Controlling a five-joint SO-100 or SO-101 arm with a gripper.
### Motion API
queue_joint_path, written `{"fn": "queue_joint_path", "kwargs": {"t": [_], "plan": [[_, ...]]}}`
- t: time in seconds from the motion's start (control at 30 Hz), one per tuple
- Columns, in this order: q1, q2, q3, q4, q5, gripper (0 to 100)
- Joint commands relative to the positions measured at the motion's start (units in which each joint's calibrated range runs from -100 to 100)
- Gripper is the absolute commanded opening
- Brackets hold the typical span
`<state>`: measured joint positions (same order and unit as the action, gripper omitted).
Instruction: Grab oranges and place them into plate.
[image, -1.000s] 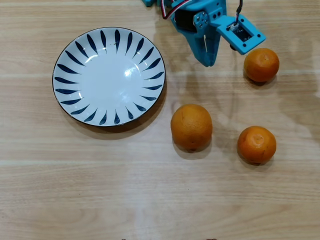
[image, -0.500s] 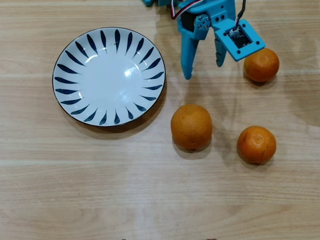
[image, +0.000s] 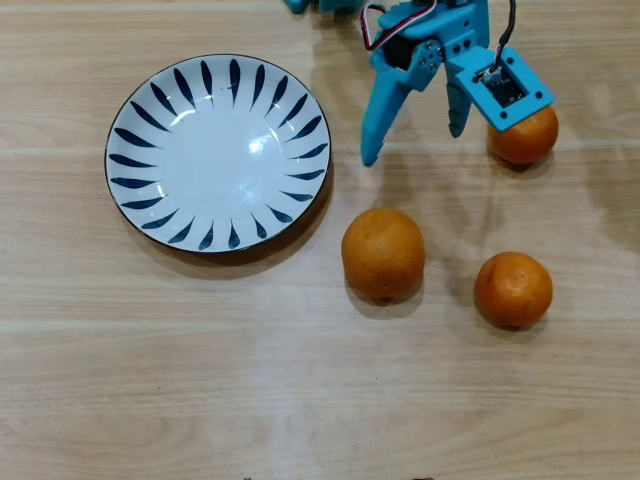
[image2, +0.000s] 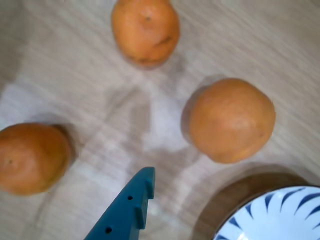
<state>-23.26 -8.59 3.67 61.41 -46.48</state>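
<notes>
Three oranges lie on the wooden table in the overhead view. The large orange (image: 383, 254) sits just right of the plate (image: 218, 150), which is empty. One small orange (image: 513, 289) lies to its right and another small orange (image: 528, 140) lies at the upper right, partly under the wrist's camera mount. My blue gripper (image: 413, 146) hangs open above bare table, between the plate and that upper orange, holding nothing. The wrist view shows one blue finger (image2: 131, 202), the large orange (image2: 231, 120), both small oranges (image2: 145, 29) (image2: 31, 157) and the plate's rim (image2: 280, 205).
Bare light wood table (image: 300, 400) spreads all around the fruit and plate. The arm's base enters from the top edge of the overhead view.
The gripper has gone from shut to wide open over the last second. Its body has shifted slightly, with the camera mount now partly over the upper small orange. The oranges and plate have not moved.
</notes>
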Motion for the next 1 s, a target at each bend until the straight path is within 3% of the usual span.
{"fn": "queue_joint_path", "kwargs": {"t": [0.0,0.33,0.97], "plan": [[0.19,2.5,1.8,-12.21,-2.34,41],[4.39,6.14,23.53,-44.44,-5.64,41],[7.05,23.05,14.03,-46.84,-8.04,41]]}}
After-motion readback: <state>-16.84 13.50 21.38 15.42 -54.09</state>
